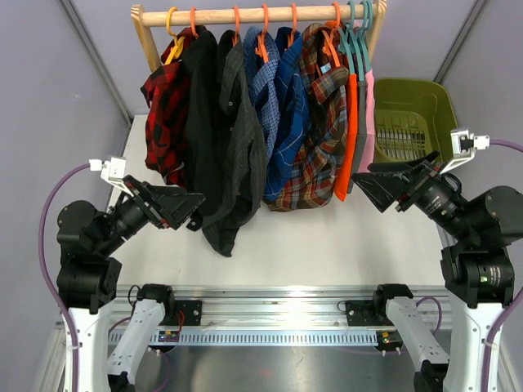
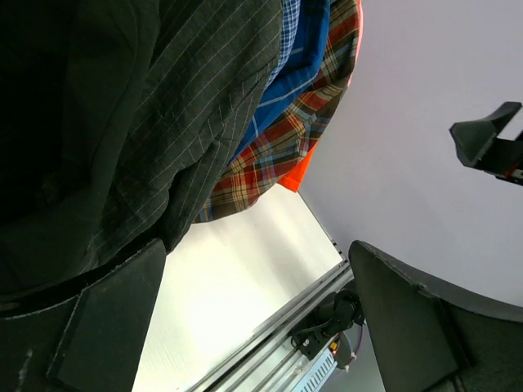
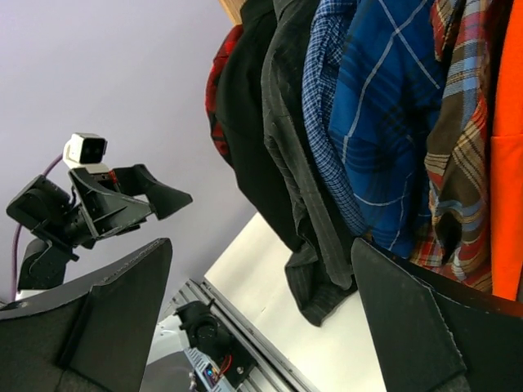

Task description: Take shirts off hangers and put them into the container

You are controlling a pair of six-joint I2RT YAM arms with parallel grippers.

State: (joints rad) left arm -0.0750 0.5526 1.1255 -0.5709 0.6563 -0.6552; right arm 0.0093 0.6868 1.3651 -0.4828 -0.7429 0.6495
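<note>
Several shirts hang on the rail: red-black plaid (image 1: 166,114), black (image 1: 204,122), grey pinstripe (image 1: 237,163), light blue check (image 1: 265,98), dark blue plaid (image 1: 288,131), brown-red-teal plaid (image 1: 319,139), orange (image 1: 346,139) and pink (image 1: 369,122). They hang on a yellow hanger (image 1: 172,24), orange hangers (image 1: 264,28) and teal hangers (image 1: 359,33). The olive-green container (image 1: 413,118) stands at the back right. My left gripper (image 1: 194,211) (image 2: 257,261) is open and empty, just left of the grey shirt's (image 2: 163,122) hem. My right gripper (image 1: 365,178) (image 3: 261,261) is open and empty, right of the orange shirt.
The wooden rail (image 1: 253,15) rests on slanted wooden legs (image 1: 149,45) at the back of the white table (image 1: 327,245). Purple walls (image 1: 49,98) close in both sides. The arms' metal mounting rail (image 1: 278,314) runs along the near edge.
</note>
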